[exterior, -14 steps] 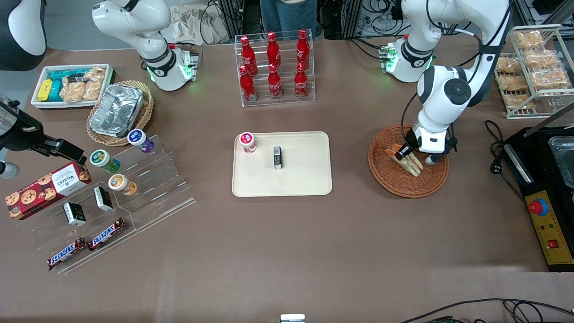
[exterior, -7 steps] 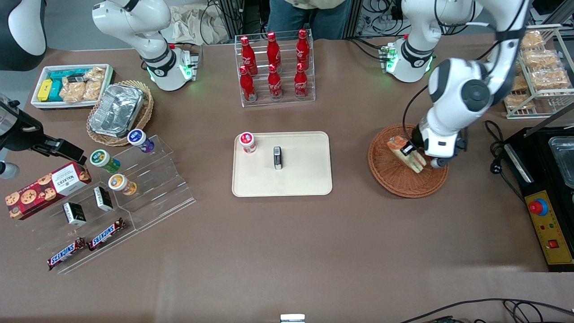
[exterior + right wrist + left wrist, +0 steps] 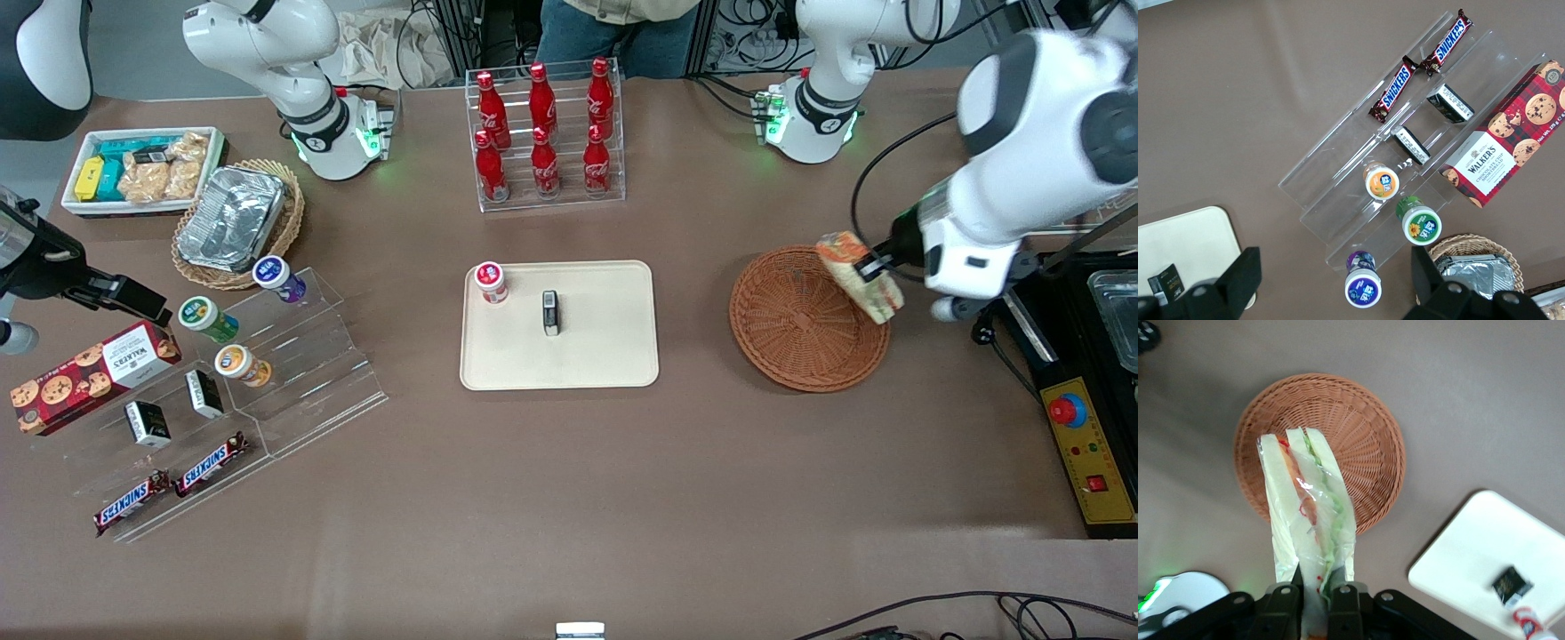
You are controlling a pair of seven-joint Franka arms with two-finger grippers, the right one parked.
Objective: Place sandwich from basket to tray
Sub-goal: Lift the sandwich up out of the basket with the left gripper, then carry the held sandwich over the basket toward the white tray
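On the clear stepped display stand (image 3: 267, 391) toward the parked arm's end of the table, two candy bars (image 3: 173, 489) read SNICKERS and the red tartan cookie box (image 3: 93, 375) reads WALKERS; the wrist view of that arm adds "chocolate chunk" under the name, though the smaller print is unreadable. Two small black cartons (image 3: 169, 409) and three round-lidded cups (image 3: 236, 324), with green, orange and purple tops, sit on the same stand. Farther from the front camera, a white bin (image 3: 76, 173) holds snack packets, and a tan wicker basket (image 3: 289, 222) holds a foil pan (image 3: 231, 218).

Mid-table, a clear rack (image 3: 544, 133) carries six red bottles (image 3: 542, 124) with white script lettering. Nearer the camera, the cream tray (image 3: 605, 356) holds a red-capped cup (image 3: 490, 283) and a small black carton (image 3: 551, 312).

Toward the working arm's end, the reddish-brown basket (image 3: 791, 329) lies empty on the table. The sandwich (image 3: 859, 276), in clear wrap, is lifted above the basket's rim, clamped between the two fingers (image 3: 1285, 603) of the left gripper (image 3: 876, 267), its layers of bread, orange, red and green filling pointing away from the wrist. A wire rack (image 3: 1062, 142) of bagged tan snacks stands farther back.
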